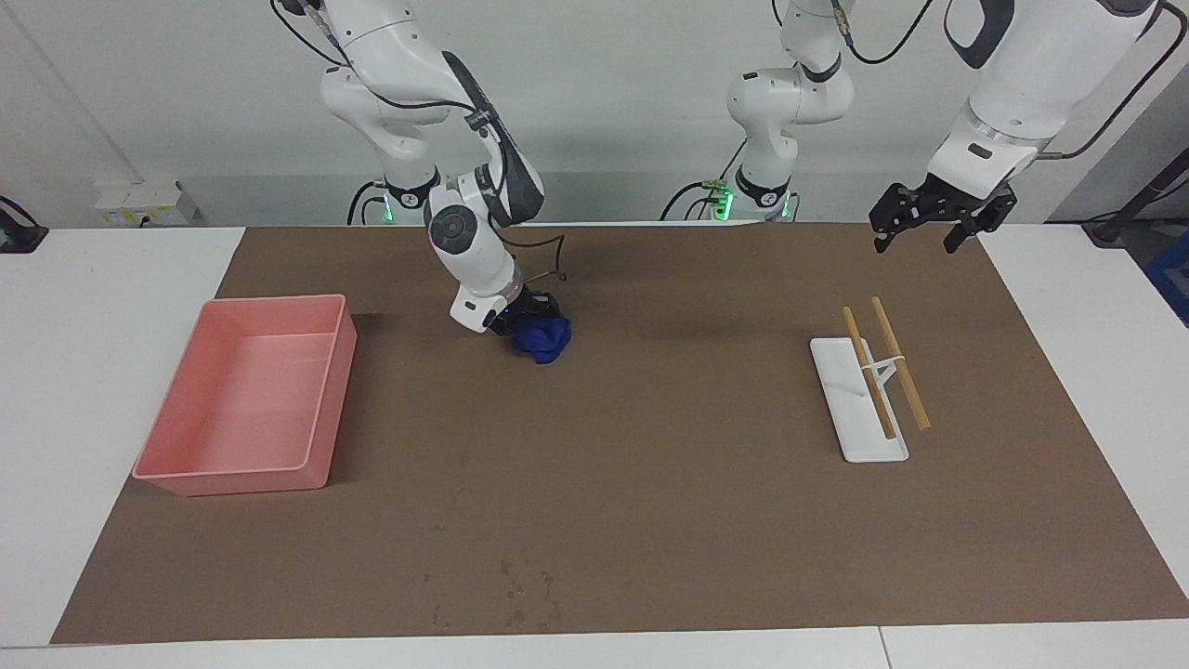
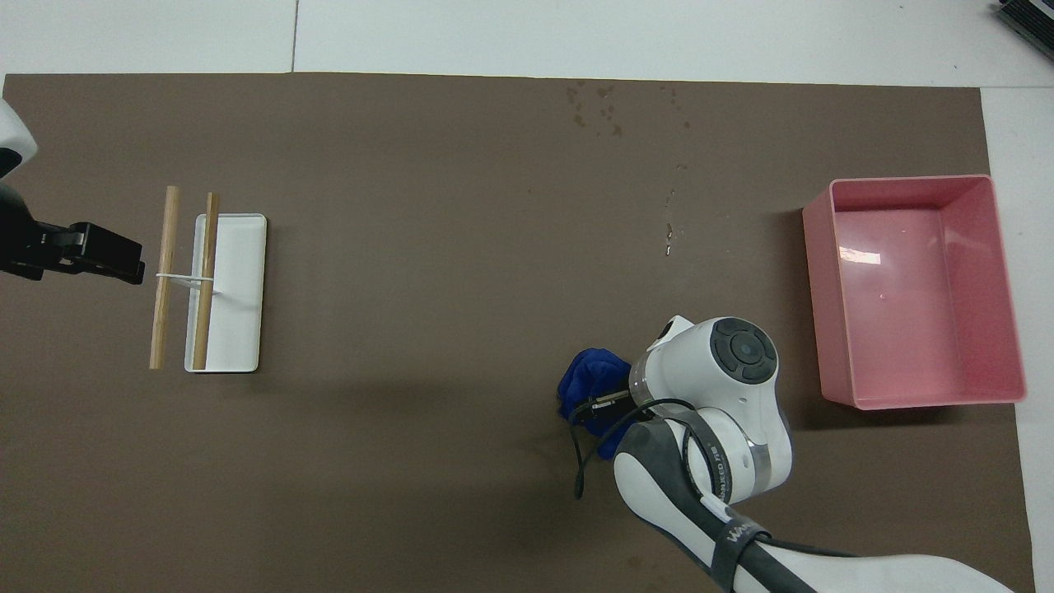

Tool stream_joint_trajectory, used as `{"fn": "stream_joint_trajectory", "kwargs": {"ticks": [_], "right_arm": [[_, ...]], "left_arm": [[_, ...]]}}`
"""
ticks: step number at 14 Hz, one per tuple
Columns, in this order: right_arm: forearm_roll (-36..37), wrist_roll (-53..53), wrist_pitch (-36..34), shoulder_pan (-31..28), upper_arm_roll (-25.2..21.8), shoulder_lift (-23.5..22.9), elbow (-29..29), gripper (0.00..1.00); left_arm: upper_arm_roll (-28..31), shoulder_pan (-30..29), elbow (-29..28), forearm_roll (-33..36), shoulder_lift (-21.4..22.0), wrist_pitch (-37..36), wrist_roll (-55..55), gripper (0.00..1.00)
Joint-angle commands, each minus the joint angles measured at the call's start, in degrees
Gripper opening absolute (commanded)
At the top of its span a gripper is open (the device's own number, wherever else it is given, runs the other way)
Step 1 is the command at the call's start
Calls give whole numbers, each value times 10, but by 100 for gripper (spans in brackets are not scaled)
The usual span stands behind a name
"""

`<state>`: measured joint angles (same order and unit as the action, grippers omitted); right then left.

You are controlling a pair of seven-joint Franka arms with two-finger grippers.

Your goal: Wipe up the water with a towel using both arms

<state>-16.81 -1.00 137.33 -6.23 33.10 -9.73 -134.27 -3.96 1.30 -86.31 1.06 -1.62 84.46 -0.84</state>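
Right gripper [image 1: 526, 316] is down on the blue towel [image 1: 543, 338], mid-mat beside the pink tray [image 1: 320, 409]; can't tell if its claw is clenched. Left gripper [image 1: 934, 223] waits w/ claw spread, up over the mat's edge near the white stand [image 1: 850, 409].

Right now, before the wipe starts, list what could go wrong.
1. The right gripper is down at the towel, but its hold is hidden; the bundle might slip out.
2. The water drops lie much farther from the robots, a long carry.
3. A bunched towel may smear, not soak.
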Motion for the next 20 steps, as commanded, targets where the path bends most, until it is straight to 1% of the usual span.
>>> {"fn": "stream_joint_trajectory", "kwargs": {"ticks": [1,3,5,6,7,8,11,14,17,19,20], "right_arm": [[32,122,-8,-44,-1,16,-12,0],[118,158,-12,-72,-1,14,-11,0],[197,167,-11,-98,-1,9,-4,0],[233,177,-16,-105,-1,9,8,0],[251,188,-36,-116,-1,9,25,0],[252,198,-67,-124,-1,9,50,0],[248,200,-181,-124,3,14,123,0],[243,204,-281,-124,4,24,201,0],[242,206,-345,-123,5,47,251,0],[242,234,-372,-124,2,73,273,0],[242,247,-389,-126,-2,77,290,0]], "left_arm": [[4,5,-12,10,8,7,-2,100],[4,5,-12,10,9,7,-2,100],[4,5,-12,10,9,7,-2,100],[4,5,-12,10,8,7,-2,100],[4,5,-12,10,8,7,-2,100],[4,5,-12,10,8,7,-2,100],[4,5,-12,10,9,7,-2,100],[4,5,-12,10,8,7,-2,100],[4,5,-12,10,9,7,-2,100],[4,5,-12,10,8,7,-2,100],[4,5,-12,10,8,7,-2,100]]}}
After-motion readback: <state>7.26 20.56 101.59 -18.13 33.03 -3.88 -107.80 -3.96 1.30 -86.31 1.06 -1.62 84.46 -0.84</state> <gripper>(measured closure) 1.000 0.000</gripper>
